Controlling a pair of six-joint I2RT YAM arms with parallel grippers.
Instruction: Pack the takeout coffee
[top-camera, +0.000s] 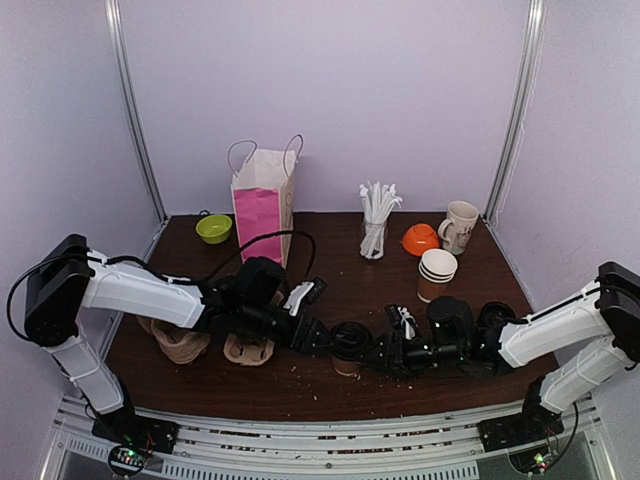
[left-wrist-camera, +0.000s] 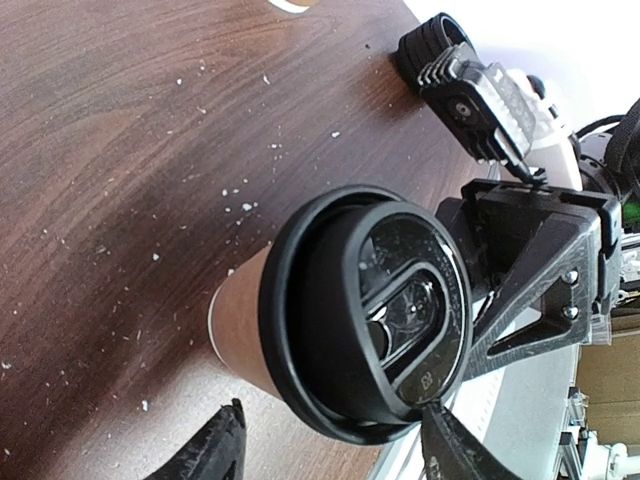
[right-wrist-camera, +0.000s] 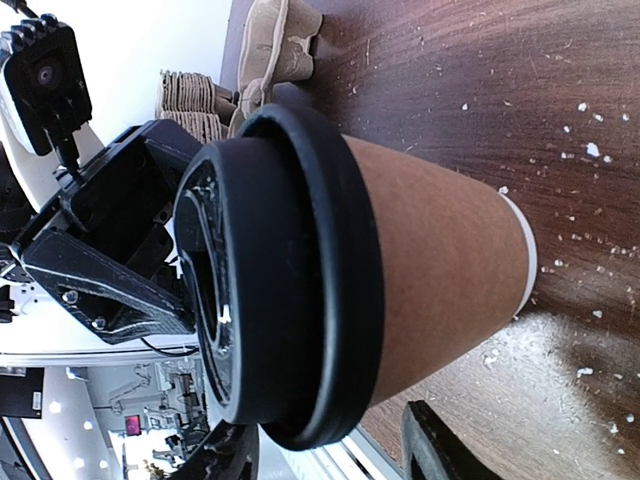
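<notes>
Woodgrain table (left-wrist-camera: 110, 150), brown paper cup (right-wrist-camera: 430, 260), black lid (right-wrist-camera: 270, 270)

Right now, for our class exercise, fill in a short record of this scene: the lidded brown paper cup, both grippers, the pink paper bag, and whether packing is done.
Cup: brown paper cup with black plastic lid, upright on the dark wooden table, front centre
Left gripper: fingers flank the cup; grip unclear
Right gripper: fingers flank the cup; grip unclear
Bag: pink and white paper bag, standing at back left, apart from the cup
Packed: not yet
</notes>
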